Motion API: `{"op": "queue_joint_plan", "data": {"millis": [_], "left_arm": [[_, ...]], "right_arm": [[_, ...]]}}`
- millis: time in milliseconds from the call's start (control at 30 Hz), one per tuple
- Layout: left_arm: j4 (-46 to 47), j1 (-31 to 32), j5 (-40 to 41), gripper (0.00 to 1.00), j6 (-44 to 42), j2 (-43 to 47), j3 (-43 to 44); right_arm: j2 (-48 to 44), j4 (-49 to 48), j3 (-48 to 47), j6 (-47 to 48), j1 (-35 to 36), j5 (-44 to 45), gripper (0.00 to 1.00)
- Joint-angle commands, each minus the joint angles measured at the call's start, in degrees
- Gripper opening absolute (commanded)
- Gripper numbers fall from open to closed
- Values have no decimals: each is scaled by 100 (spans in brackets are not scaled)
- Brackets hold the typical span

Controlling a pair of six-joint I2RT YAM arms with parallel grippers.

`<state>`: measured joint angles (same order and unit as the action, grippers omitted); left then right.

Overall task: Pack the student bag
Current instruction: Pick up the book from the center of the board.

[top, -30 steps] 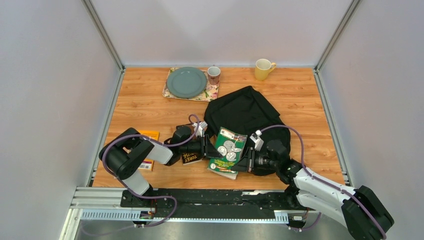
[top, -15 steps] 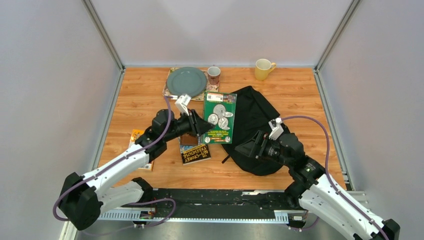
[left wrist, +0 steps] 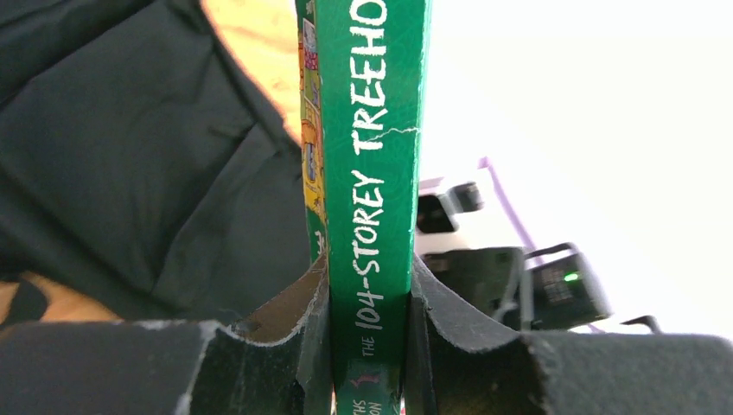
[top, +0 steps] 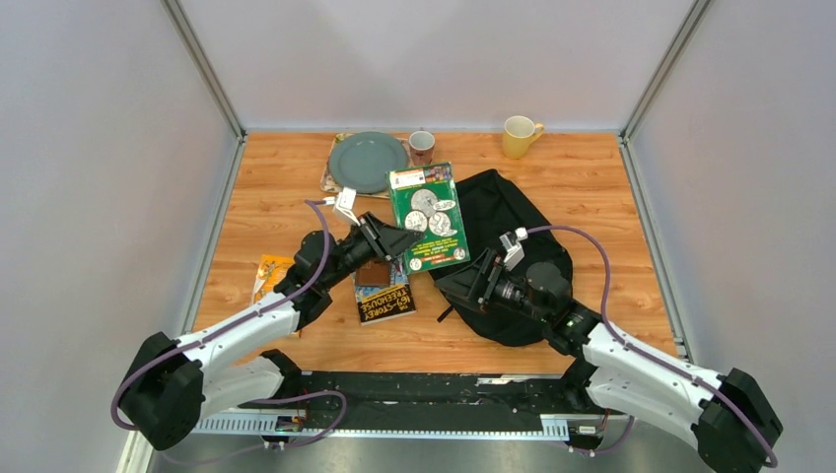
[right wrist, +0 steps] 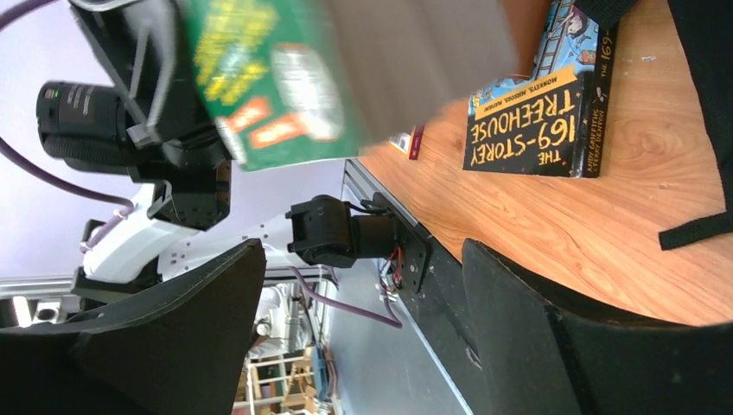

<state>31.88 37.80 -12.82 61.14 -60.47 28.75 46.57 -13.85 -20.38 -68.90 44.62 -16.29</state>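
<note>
The student bag [top: 513, 232], a black fabric backpack, lies flat right of the table's centre; its dark cloth [left wrist: 130, 164] fills the left of the left wrist view. My left gripper [top: 401, 239] [left wrist: 367, 346] is shut on the spine of a green book [top: 426, 215] [left wrist: 373, 156], which it holds raised roughly flat over the bag's left rim. The right gripper [top: 456, 285] [right wrist: 363, 320] hovers open by the bag's near-left edge with nothing between its fingers [right wrist: 553, 337]. The green book [right wrist: 268, 86] shows blurred above it.
A dark "169-Storey Treehouse" book [top: 383, 299] [right wrist: 540, 104] lies flat left of the bag. An orange book [top: 268, 277] lies near the left edge. At the back stand a grey plate [top: 367, 162] on a placemat, a small cup [top: 422, 147] and a yellow mug [top: 519, 135].
The right gripper has opened and moved up. The left gripper carried the book up and toward the back, over the bag's left rim.
</note>
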Motion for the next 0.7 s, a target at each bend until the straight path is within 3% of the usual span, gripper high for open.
{"op": "queue_joint_plan", "data": {"millis": [0, 167, 400, 667], "left_arm": [[1953, 26, 200, 0, 653, 123, 96], [2340, 43, 262, 0, 1039, 114, -98], [2446, 61, 473, 0, 1093, 149, -282], [2876, 69, 236, 0, 1478, -79, -230]], "right_arm": [[361, -1627, 17, -466, 47, 240, 87], [836, -2420, -317, -273, 29, 390, 89], [1346, -3202, -652, -149, 55, -119, 89], [1258, -2975, -554, -9, 12, 416, 89]]}}
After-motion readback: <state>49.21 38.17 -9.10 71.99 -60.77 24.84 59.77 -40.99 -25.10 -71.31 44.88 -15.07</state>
